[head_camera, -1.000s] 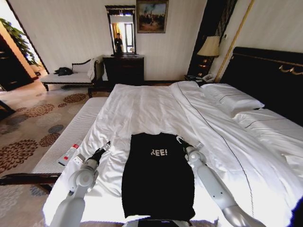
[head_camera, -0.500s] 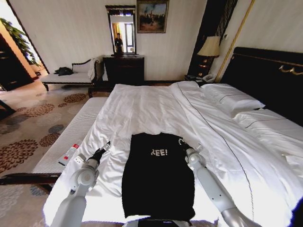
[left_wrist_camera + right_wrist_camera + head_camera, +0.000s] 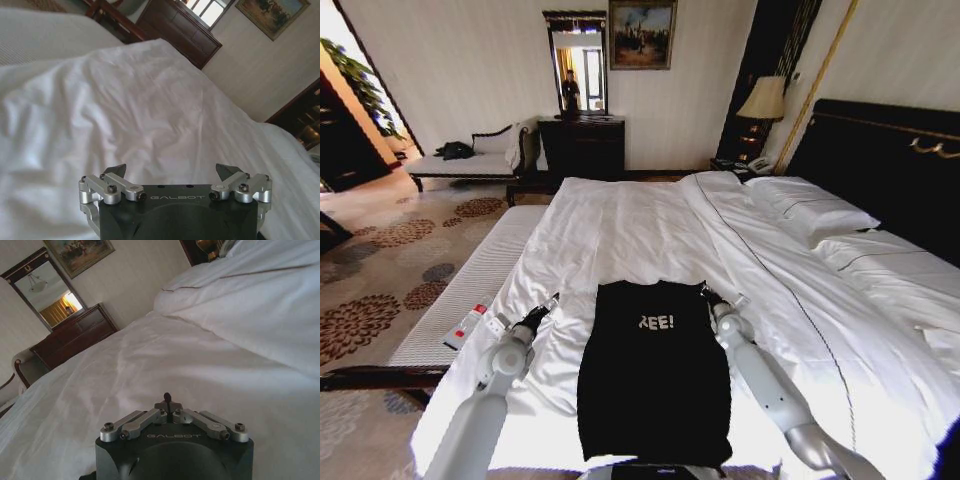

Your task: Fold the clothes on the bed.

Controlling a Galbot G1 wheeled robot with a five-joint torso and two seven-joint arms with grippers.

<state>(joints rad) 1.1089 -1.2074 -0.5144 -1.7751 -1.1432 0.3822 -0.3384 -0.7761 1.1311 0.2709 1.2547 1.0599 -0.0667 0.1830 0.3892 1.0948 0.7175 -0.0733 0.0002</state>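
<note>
T-shirt: black, small white lettering across chest, reads "REE!" as it lies. Bed: white duvet, white pillows, thin dark piping line on the duvet on the headboard side of the shirt. Headboard: near-black wood, gold trim. Carpet beside the bed: beige with dark brown floral medallions. Bench cushion between bed and carpet: white, fine ribbed stripes. Left gripper: black body, silver links, dark tips. Right gripper: same colours.
</note>
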